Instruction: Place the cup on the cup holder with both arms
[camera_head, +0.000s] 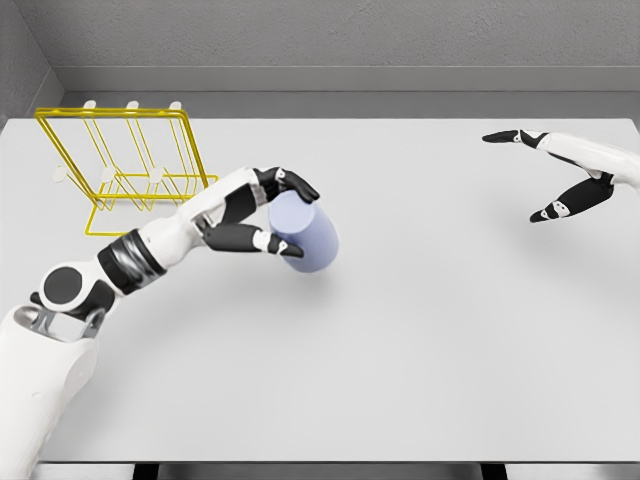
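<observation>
A pale lavender cup (310, 236) sits tilted near the table's middle left, its closed base facing the left hand. My left hand (283, 214) is curled around the cup's base, fingers over the top and thumb below. The yellow wire cup holder (130, 165) with white-tipped pegs stands at the back left, behind the left forearm. My right hand (540, 175) hovers at the far right with its fingers spread wide and nothing in it.
The white table (420, 340) stretches across the view, with a grey wall behind its far edge. The holder's base rails lie close to my left wrist.
</observation>
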